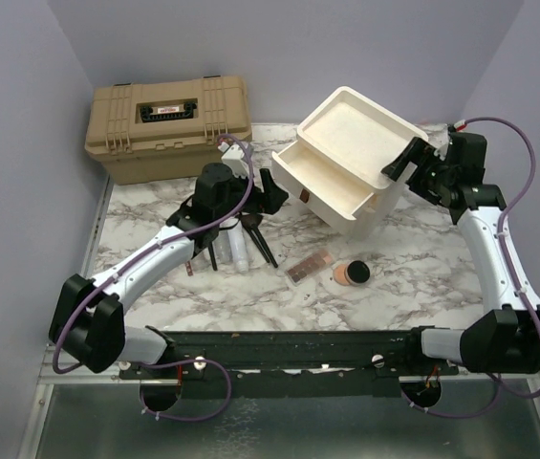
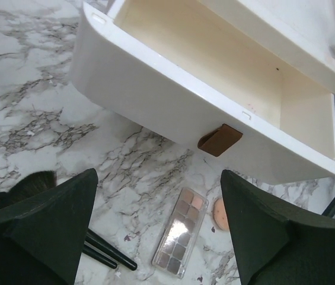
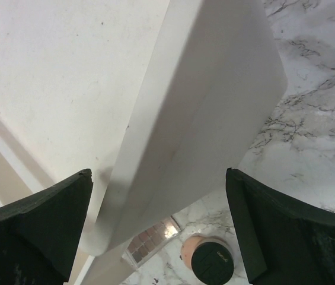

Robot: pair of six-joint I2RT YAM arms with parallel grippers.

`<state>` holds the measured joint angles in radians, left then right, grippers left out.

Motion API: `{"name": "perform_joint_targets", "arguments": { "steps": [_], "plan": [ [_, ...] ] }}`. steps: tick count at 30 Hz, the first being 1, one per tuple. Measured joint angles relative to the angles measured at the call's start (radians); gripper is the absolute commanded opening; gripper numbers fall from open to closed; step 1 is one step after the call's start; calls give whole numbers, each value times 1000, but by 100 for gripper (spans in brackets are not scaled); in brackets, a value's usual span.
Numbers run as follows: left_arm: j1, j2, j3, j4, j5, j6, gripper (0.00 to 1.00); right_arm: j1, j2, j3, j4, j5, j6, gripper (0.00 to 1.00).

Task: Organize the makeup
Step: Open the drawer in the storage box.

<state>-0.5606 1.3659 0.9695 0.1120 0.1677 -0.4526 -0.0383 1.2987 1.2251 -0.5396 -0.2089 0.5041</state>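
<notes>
The pink palette and the round black compact with peach powder lie on the marble in front of the drawer unit. Black-handled brushes and a whitish bottle lie under my left arm. My left gripper is open and empty, hovering before the open drawer and its brown pull; palette and brushes show below it. My right gripper is open, its jaws either side of the drawer unit's right wall. The compact shows beneath.
The cream drawer unit stands angled at the back right with its lower drawer pulled out. A tan toolbox sits shut at the back left. Purple walls close in the table on three sides.
</notes>
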Motion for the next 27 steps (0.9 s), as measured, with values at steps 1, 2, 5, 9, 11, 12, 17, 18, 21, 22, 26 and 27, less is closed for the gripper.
{"name": "perform_joint_targets", "arguments": {
  "steps": [1, 2, 5, 9, 11, 12, 17, 18, 21, 22, 26, 27],
  "plan": [
    [5, -12, -5, -4, -3, 2, 89, 0, -14, 0, -6, 4, -6, 100],
    [10, -24, -10, -6, -6, 4, 89, 0, -31, 0, -11, 7, -10, 100],
    [24, -59, -24, -11, -21, 8, 90, 0, -100, -17, -4, 10, -17, 100],
    [31, -76, -24, -11, -28, 8, 90, 0, -210, -74, 23, 0, -13, 100],
    [31, -80, -24, -11, -35, 5, 91, 0, -259, -108, 48, -23, -8, 99],
    [31, -82, -24, -13, -40, 5, 92, 0, -277, -121, 59, -36, -6, 99],
    [38, -102, -24, -39, -116, -23, 93, 0, -315, -135, 105, -113, 13, 98],
    [44, -106, -24, -44, -140, -38, 93, 0, -318, -135, 111, -128, 19, 97],
    [55, -113, -30, -49, -206, -96, 92, 0, -325, -135, 124, -164, 30, 97],
    [58, -121, -41, -49, -231, -114, 92, 0, -328, -135, 127, -171, 32, 98],
    [62, -151, -71, -57, -291, -158, 92, 0, -346, -135, 128, -175, 46, 98],
    [63, -157, -72, -60, -300, -163, 92, 0, -351, -135, 129, -175, 50, 98]
  ]
}}
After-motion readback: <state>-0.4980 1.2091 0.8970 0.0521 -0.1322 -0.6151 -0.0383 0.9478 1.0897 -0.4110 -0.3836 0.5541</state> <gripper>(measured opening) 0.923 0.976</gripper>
